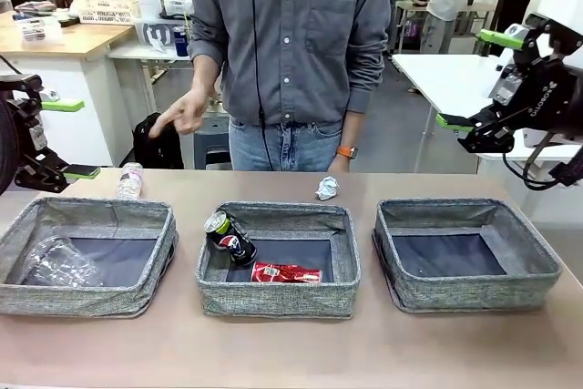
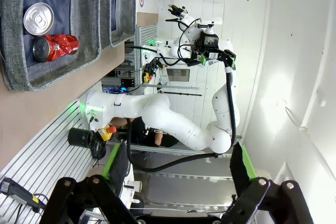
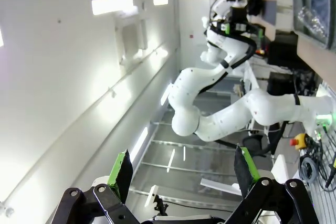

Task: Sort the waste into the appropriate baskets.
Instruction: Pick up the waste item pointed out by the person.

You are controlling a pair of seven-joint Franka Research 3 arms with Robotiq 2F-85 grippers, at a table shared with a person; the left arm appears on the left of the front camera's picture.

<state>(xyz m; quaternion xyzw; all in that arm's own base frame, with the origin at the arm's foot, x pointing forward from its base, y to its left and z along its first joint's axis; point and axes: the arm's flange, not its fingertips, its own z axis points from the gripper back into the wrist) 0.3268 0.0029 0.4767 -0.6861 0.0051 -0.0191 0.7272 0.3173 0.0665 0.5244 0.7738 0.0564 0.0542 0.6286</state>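
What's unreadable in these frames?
- Front view: clear bottle, base hidden behind far wall of left basket.
- Front view: crushed plastic in that basket; piece count unclear, transparent.
- Front view: right basket, floor's near strip hidden by its front wall.
- Front view: dark can label too small.

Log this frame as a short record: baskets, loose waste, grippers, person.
left basket: crushed clear plastic
middle basket: dark can with green top, red soda can
right basket: no waste
table: plastic bottle, paper ball, behind the baskets
left gripper: open, raised, holding nothing
right gripper: open, raised, holding nothing
person's hand: a finger extended
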